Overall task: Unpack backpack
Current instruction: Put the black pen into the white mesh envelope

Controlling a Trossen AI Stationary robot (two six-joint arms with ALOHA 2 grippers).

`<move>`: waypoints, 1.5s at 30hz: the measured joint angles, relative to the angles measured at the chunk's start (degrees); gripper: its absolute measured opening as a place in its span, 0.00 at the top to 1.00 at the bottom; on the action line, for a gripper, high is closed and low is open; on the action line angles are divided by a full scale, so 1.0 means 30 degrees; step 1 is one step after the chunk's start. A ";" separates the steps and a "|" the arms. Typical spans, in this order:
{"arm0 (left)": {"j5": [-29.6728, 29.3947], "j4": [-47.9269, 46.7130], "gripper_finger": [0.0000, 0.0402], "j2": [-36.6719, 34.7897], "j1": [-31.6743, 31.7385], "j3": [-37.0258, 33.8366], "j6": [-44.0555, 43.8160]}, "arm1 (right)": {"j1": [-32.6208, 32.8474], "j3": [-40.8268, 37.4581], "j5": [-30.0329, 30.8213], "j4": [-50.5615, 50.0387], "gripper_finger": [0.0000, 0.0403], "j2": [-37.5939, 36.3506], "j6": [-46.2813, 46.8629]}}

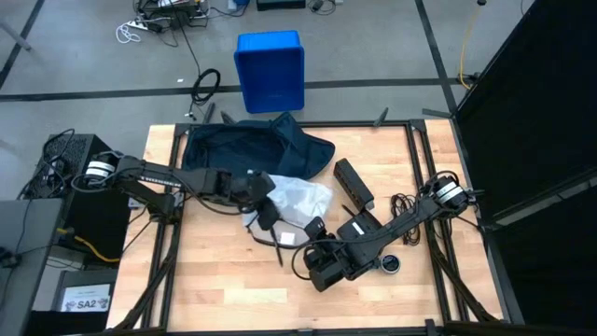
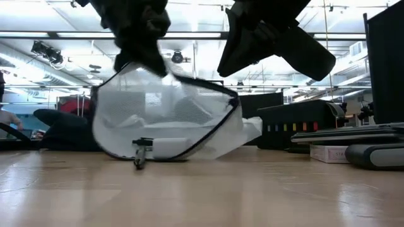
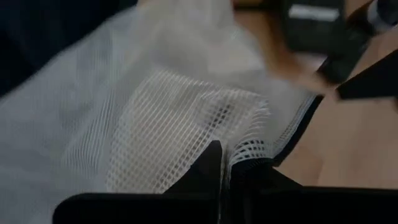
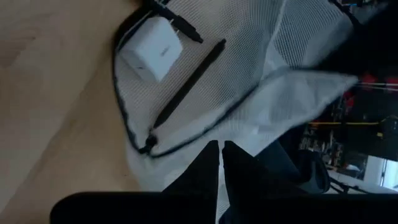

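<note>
**Soft bag, softer contents: where to take hold**

Plainly, the backpack [image 1: 244, 147] is a limp thing: dark navy fabric slumped flat along the far edge of the table [image 1: 215, 280], its folds collapsed, with nothing stiff to keep a shape. It should be light but floppy, likely to sag and drag if lifted by one corner; a seam, strap or the rim of its opening would give the surest hold, though the opening itself cannot be made out from above.

Just beside it, toward the middle, lies a white mesh pouch [image 1: 300, 198] with a dark zipped edge. The left pincer [image 3: 225, 163] is pressed together on the pouch's mesh near that edge, lifting part of it off the wood. The mesh is thin and could slip or snag; the corded hem looks the firmer grip. On the mesh a white charger block [image 4: 153, 50] and a dark pen-like stick [image 4: 189, 82] show, loose and apt to slide about.

The right pincer [image 4: 220, 160] hovers near the pouch, fingers together, holding nothing. A blue bin [image 1: 270, 70] stands on the floor beyond the table.
</note>
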 joint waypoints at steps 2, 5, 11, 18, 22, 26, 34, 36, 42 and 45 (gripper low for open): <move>0.0060 -0.1118 1.00 0.0000 0.0000 0.0000 -0.0260 | 0.0000 0.0000 -0.0139 0.0007 1.00 0.0000 0.0268; 0.0085 -0.2689 1.00 0.0003 0.0000 0.0000 -0.0698 | 0.0000 0.0000 -0.0449 0.0012 1.00 0.0000 0.0442; 0.0092 -0.4070 1.00 0.0007 0.0000 0.0000 -0.1143 | 0.0000 0.0000 -0.0474 0.0036 1.00 0.0000 0.0628; 0.0460 -0.3764 1.00 0.1288 0.0000 0.0000 -0.1140 | 0.0033 0.0000 -0.0479 0.0051 1.00 0.0000 0.1337; 0.1139 -0.3674 1.00 0.2910 0.0007 0.0000 -0.1114 | 0.0213 0.0000 -0.0477 0.0051 1.00 0.0000 0.1412; 0.1389 -0.3591 1.00 0.3395 0.0020 0.0000 -0.1100 | 0.0448 0.0000 -0.0488 0.0058 1.00 0.0000 0.1450; 0.1396 -0.3220 1.00 0.3271 0.0029 0.0000 -0.1070 | 0.0570 0.0000 -0.3573 0.1927 1.00 0.0000 0.2206; 0.1396 -0.3156 1.00 0.3271 0.0036 0.0000 -0.1070 | 0.0398 0.0000 -0.5521 0.3403 1.00 0.0000 0.2654; 0.1414 -0.3029 1.00 0.3271 0.0036 0.0000 -0.1063 | -0.0160 0.0000 -0.8981 0.8448 0.92 0.0000 0.2303; 0.1673 -0.2849 1.00 0.3264 0.0036 0.0000 -0.1063 | -0.0382 0.0000 -1.0053 1.1339 0.85 0.0160 0.1397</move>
